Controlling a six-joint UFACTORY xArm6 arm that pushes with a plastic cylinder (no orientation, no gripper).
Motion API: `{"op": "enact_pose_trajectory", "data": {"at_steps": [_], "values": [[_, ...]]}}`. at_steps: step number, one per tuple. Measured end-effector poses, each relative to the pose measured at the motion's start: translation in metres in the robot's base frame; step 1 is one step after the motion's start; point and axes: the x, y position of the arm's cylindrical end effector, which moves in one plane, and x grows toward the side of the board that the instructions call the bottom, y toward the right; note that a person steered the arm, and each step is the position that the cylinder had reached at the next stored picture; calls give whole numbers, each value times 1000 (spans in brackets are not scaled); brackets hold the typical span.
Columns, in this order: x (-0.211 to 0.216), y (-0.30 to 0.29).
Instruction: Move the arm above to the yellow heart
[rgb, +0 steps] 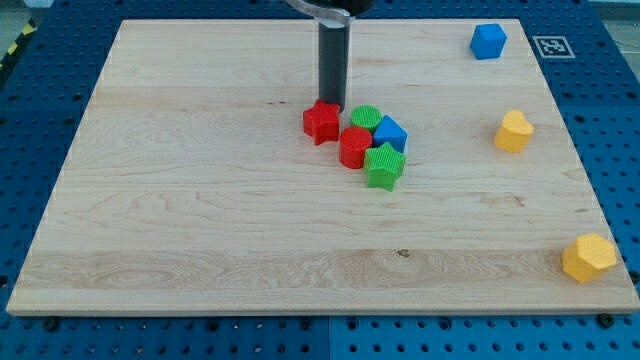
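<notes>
The yellow heart (513, 131) lies near the board's right edge, above mid-height. My rod comes down from the view's top and my tip (332, 103) rests just above the red star (321, 121), far to the left of the heart. The red star sits at the left of a cluster with a green cylinder (365, 117), a blue block (391, 133), a red cylinder (354, 147) and a green star (384, 165).
A blue cube (488, 41) lies at the top right corner. A yellow hexagon (589, 257) lies at the bottom right. The wooden board (180, 200) rests on a blue perforated table. A marker tag (551, 45) sits off the board's top right.
</notes>
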Motion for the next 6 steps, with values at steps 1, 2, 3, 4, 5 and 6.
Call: {"op": "enact_pose_trajectory", "data": {"at_steps": [1,2,3,4,5,6], "values": [[-5,-17],[-14,-33],[-23,-43],[-42,-38],[-46,-33],[-48,-32]]}}
